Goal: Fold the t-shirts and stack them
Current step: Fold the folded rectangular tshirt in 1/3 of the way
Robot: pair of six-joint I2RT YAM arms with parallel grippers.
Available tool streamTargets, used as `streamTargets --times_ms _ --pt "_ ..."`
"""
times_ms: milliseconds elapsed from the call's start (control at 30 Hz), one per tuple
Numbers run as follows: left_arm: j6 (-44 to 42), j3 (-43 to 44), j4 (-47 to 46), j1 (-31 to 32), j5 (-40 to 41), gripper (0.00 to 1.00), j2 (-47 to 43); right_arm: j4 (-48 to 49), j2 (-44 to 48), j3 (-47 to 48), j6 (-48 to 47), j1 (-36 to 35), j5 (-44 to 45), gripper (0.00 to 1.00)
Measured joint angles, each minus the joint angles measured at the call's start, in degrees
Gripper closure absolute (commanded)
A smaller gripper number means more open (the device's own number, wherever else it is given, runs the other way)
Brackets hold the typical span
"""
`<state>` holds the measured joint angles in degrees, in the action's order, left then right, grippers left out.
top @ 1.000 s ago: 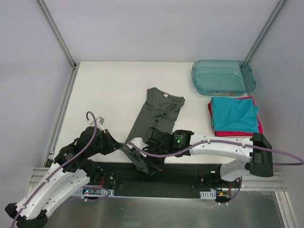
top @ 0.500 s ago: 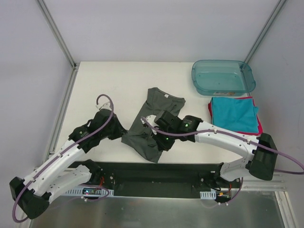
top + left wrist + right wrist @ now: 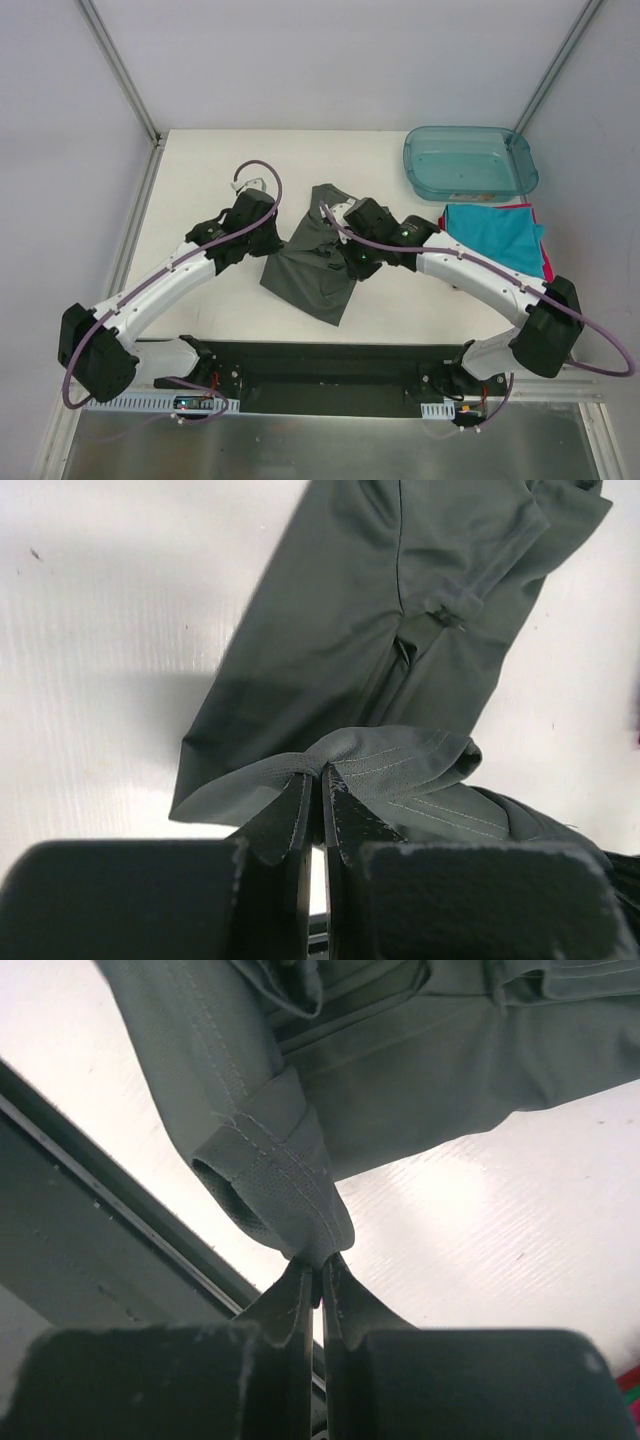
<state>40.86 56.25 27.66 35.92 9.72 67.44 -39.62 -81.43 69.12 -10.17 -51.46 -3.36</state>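
Top external view: the charcoal t-shirt (image 3: 312, 280) lies left of the teal tub (image 3: 470, 163), its long axis running away from the tub with the collar (image 3: 345, 197) end closest to it, and the left gripper (image 3: 268, 236) and right gripper (image 3: 352, 262) sit on opposite sides, equally near. Left wrist view: jaws pinched tight on a fold of hem (image 3: 400, 755), shirt body ahead. Right wrist view: jaws likewise clamped on hem, which I judge must go toward the collar.

Table (image 3: 200, 170), as I log it: loose t-shirt (image 3: 310, 278) mid-table, between left gripper (image 3: 271, 240) and right gripper (image 3: 351, 264). Tub (image 3: 413, 166) at far right corner. Stack of two folded t-shirts (image 3: 492, 240) just before the tub, one atop the other.
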Motion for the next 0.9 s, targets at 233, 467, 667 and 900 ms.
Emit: streamTargets --times_ms 233,467,667,900 --pt "-2.99 5.05 -1.75 -2.49 -0.70 1.00 9.99 0.42 -5.90 3.02 -1.14 4.20 0.35 0.99" --pt "-4.98 7.43 -3.80 -4.68 -3.43 1.00 18.10 0.37 -11.65 4.90 -1.38 7.37 -0.11 0.99" --pt "-6.49 8.81 -5.53 -6.78 -6.38 1.00 23.17 0.55 -14.80 6.16 -1.38 9.16 -0.39 0.99" --pt "-7.72 10.91 -6.99 -7.91 -9.27 1.00 27.82 0.83 -17.20 6.80 -1.33 11.13 -1.14 0.99"
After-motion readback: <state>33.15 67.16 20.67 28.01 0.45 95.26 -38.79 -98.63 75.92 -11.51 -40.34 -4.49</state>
